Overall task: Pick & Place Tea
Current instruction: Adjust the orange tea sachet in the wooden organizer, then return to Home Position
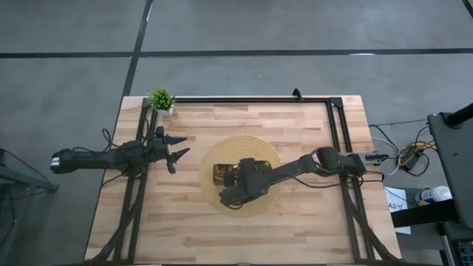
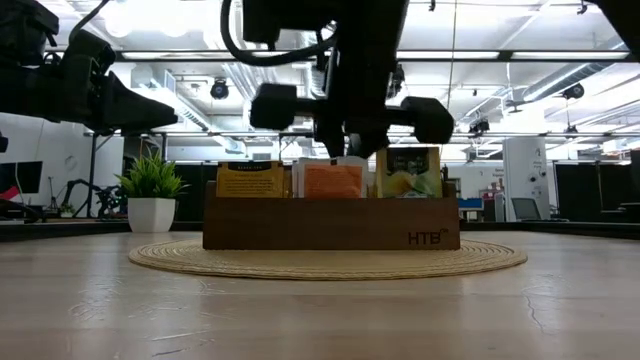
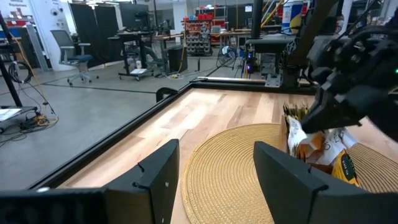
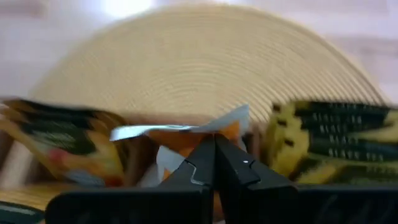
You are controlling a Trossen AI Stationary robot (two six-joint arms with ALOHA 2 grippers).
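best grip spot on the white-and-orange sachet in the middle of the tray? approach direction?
Grip the top edge of the white-and-orange sachet, coming straight down. It stands upright in the wooden tray between the yellow-orange sachets and the dark green sachets, so only that edge is free. The right gripper is shut on it there. The left gripper waits open beside the mat.

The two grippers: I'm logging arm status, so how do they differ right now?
The left gripper hangs open over bare wood near the potted plant, holding nothing. The right gripper is down over the tray on the round woven mat, fingers pinched together at an orange tea sachet. Both are dark, two-fingered.
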